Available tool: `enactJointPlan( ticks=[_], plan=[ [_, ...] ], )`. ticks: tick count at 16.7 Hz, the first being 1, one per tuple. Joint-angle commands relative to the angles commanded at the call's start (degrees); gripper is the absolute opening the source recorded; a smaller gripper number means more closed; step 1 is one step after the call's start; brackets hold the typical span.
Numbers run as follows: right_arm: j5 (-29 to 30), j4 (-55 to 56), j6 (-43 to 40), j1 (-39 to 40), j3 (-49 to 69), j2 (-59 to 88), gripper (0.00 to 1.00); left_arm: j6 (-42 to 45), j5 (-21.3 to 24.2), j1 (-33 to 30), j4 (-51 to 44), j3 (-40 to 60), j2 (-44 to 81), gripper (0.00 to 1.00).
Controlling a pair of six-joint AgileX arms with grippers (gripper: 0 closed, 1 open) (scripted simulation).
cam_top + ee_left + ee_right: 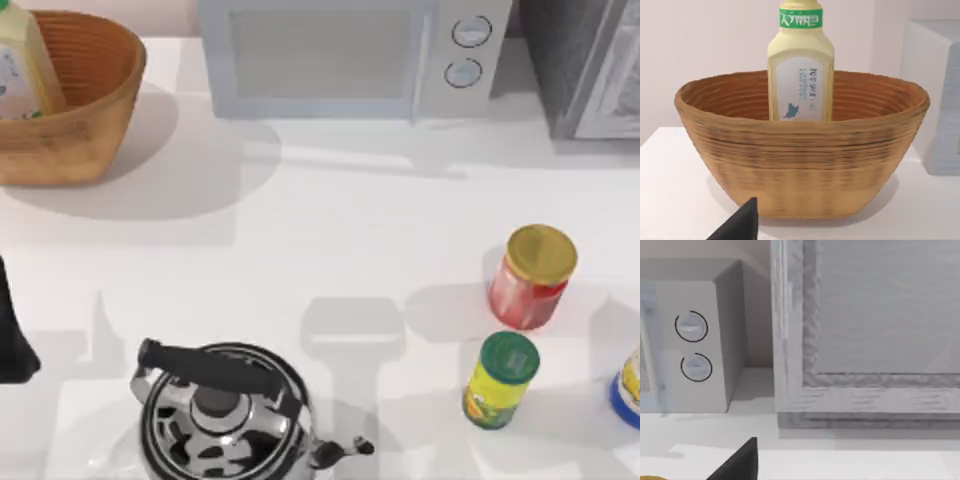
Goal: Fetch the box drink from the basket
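The box drink is standing upright inside the basket at the table's far left corner, so it must be lifted over the rim. The left arm is waiting at the left edge, facing the basket; whether its jaws are wide or narrow, one cannot tell.

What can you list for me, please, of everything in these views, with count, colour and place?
basket: one, tan-brown wicker, table's far left corner.
box drink: one, pale yellow with green collar, upright inside the basket.
microwave: one, white, far edge, middle.
grey cabinet: one, far right corner.
kettle: one, shiny metal with black handle, near edge, left of centre.
red jar: one, gold lid, right side.
yellow jar: one, green lid, in front of the red jar.
blue-based container: one, cut off at the right edge.
table: one, white.
left hand: black, facing the basket.
right hand: black, facing the microwave and cabinet.
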Motion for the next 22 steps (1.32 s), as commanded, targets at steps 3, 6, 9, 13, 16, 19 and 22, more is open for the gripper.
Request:
enactJointPlan(
  ticks=[3, 6, 9, 13, 16, 19, 22],
  plan=[
    [0.0, 0.0, 0.0, 0.0, 0.0, 0.0, 1.00, 0.0, 0.0, 0.0, 0.3, 0.1, 0.6, 1.00],
    [0.0, 0.0, 0.0, 0.0, 0.0, 0.0, 1.00, -0.2, 0.0, 0.1, 3.4, 1.6, 5.7, 1.00],
    [0.0, 0.0, 0.0, 0.0, 0.0, 0.0, 1.00, -0.1, 0.2, 0.3, 10.0, 5.1, 15.0, 1.00],
    [0.0, 0.0, 0.0, 0.0, 0.0, 0.0, 1.00, 0.4, 0.8, 0.7, 22.2, 12.2, 32.1, 1.00],
    [0.0, 0.0, 0.0, 0.0, 0.0, 0.0, 1.00, 0.6, 1.7, 1.2, 32.5, 18.6, 47.3, 1.00],
    [0.0, 0.0, 0.0, 0.0, 0.0, 0.0, 1.00, 0.8, 2.7, 1.9, 42.8, 25.0, 63.2, 1.00],
    [0.0, 0.0, 0.0, 0.0, 0.0, 0.0, 1.00, 0.9, 3.9, 2.7, 52.1, 30.9, 78.9, 1.00]
  ],
)
